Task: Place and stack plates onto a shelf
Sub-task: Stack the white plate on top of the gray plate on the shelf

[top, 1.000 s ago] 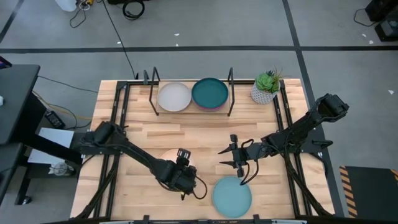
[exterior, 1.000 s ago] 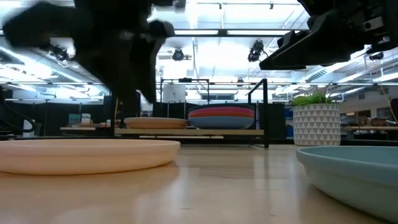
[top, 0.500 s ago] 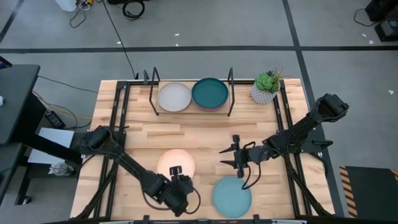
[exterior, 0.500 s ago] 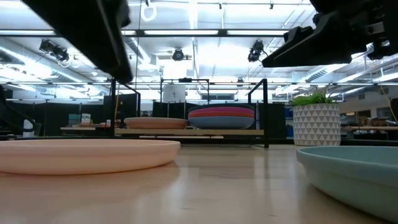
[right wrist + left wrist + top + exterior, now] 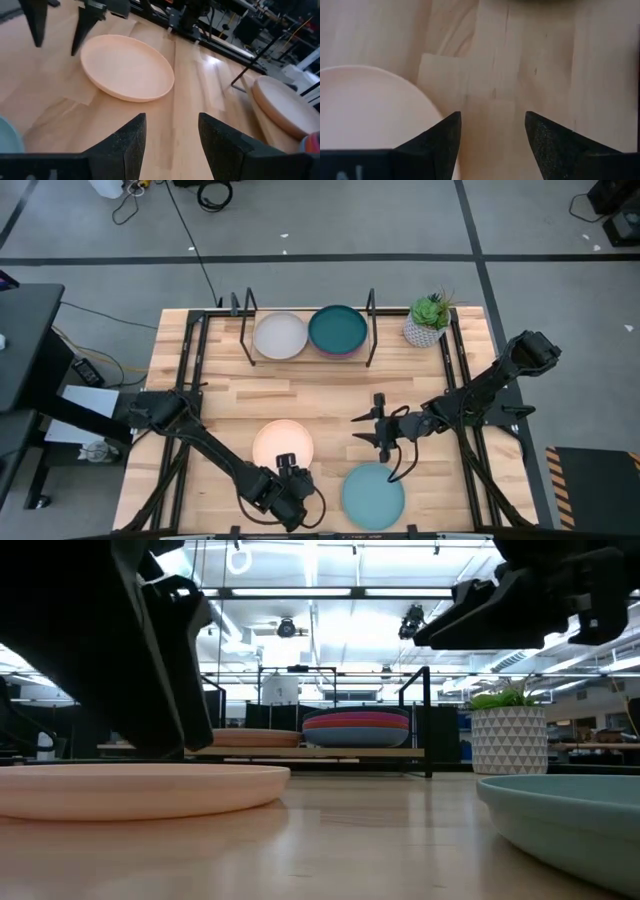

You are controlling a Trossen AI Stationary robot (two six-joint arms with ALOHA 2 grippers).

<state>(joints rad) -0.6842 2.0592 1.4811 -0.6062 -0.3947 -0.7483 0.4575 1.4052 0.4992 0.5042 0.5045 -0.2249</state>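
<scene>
A pink plate (image 5: pixel 283 444) lies flat on the table near the near edge, also in the low view as the pink plate (image 5: pixel 140 786). A light blue plate (image 5: pixel 373 495) lies to its right. On the shelf (image 5: pixel 305 358) at the far edge sit a cream plate (image 5: pixel 280 335) and a stack topped by a dark teal plate (image 5: pixel 337 329). My left gripper (image 5: pixel 492 127) is open over bare wood just beside the pink plate's near rim (image 5: pixel 427 107). My right gripper (image 5: pixel 358 432) is open, right of the pink plate (image 5: pixel 127 65).
A potted plant (image 5: pixel 428 320) in a white pot stands at the far right corner beside the shelf. Black upright loops (image 5: pixel 371 310) frame the shelf's ends. Bare wood lies between the shelf and the two loose plates.
My left gripper has moved from above the pink plate toward the table's near edge and come down beside the plate's near rim, leaving the plate uncovered. The plates have stayed where they were.
</scene>
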